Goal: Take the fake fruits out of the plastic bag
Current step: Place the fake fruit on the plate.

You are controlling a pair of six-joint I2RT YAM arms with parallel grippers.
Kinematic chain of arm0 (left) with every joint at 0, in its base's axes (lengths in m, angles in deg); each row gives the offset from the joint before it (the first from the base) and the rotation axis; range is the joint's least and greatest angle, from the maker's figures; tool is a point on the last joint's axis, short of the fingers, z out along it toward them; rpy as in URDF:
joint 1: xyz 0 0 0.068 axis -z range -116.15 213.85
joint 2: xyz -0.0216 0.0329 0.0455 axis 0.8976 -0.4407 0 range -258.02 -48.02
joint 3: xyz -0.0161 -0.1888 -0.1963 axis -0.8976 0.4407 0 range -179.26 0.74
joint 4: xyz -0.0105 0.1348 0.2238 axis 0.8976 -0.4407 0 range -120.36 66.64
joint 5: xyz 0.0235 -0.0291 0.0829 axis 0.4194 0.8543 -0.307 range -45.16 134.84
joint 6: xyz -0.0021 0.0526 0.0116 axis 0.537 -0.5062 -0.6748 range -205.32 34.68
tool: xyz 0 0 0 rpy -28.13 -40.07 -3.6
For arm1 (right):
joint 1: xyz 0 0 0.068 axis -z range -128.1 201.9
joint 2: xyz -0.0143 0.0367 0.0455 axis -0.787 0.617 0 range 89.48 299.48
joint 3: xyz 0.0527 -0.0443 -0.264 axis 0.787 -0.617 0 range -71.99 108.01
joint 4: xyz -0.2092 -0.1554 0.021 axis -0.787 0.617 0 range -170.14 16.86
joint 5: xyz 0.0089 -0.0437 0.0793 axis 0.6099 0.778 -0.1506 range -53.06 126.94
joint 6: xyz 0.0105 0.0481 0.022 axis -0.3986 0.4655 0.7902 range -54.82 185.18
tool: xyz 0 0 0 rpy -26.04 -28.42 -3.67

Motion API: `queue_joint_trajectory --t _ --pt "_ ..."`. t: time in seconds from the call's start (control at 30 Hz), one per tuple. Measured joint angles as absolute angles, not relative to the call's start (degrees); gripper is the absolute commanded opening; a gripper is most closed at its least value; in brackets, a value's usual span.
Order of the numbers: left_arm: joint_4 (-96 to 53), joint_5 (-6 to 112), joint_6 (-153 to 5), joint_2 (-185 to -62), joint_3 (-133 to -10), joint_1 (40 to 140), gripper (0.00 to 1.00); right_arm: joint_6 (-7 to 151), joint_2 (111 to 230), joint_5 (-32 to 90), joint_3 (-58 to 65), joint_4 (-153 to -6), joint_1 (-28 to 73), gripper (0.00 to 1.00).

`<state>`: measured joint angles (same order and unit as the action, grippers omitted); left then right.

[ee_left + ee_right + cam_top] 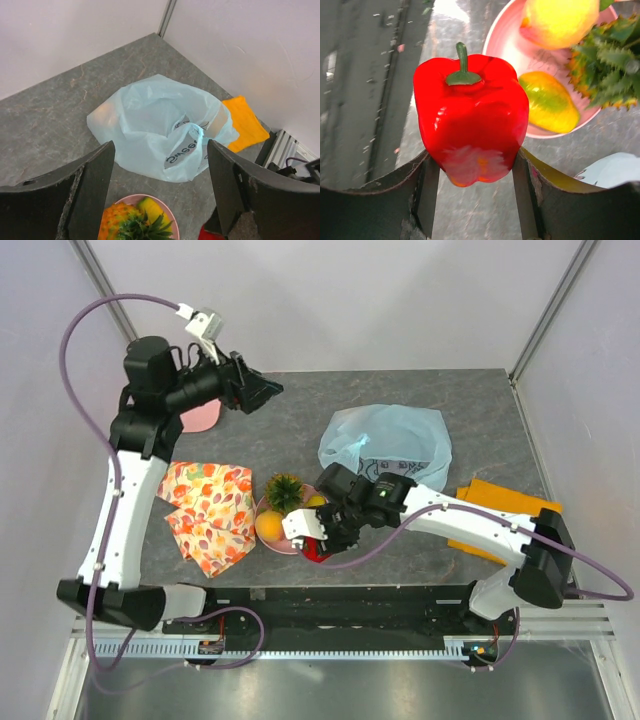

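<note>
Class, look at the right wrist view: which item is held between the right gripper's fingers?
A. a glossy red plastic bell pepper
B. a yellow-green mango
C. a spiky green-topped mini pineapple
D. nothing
A: the glossy red plastic bell pepper sits clamped between the fingers of the right gripper, while the spiky mini pineapple and yellow-green mango lie on the pink plate.
</note>
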<state>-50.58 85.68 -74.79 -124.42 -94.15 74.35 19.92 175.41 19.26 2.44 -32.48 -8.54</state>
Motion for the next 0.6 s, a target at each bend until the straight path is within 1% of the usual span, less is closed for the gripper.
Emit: queue_joint_trajectory --t 0.2,0.37,0.6 --pt "-50.7 87.4 -74.9 -118.5 -89.8 72.4 0.8 21.4 179.7 25.7 1.5 -39.5 -11.8 0.39" --pt "-51.1 88.6 -74.8 -118.4 -85.4 71.3 0.8 23.7 182.4 30.9 1.1 -45.7 -14.5 0.4" --pt "-51.1 89.3 -74.7 -118.3 -83.7 70.6 0.8 24.5 184.8 36.2 0.0 -50.1 -15.7 0.41"
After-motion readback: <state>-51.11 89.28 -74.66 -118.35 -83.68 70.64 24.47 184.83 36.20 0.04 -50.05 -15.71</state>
